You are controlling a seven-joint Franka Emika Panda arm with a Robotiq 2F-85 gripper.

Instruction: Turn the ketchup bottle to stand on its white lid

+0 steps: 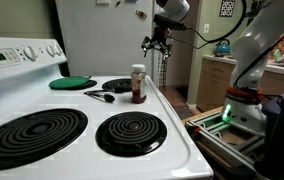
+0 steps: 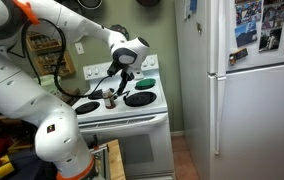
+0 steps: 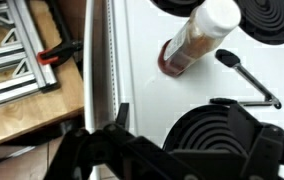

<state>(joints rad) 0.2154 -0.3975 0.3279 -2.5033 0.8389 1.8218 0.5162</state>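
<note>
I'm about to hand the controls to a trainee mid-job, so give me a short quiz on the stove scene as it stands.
1. True or false: the ketchup bottle already stands on its white lid.
2. Pick one. The gripper is: A) shut on the bottle; B) open, up in the air, holding nothing; C) shut and empty.
3. In a few words: what lies on the stovetop just beside the bottle?

Key
1. False: the lid is on top and the bottle stands on its base.
2. B
3. The black utensil.
</note>
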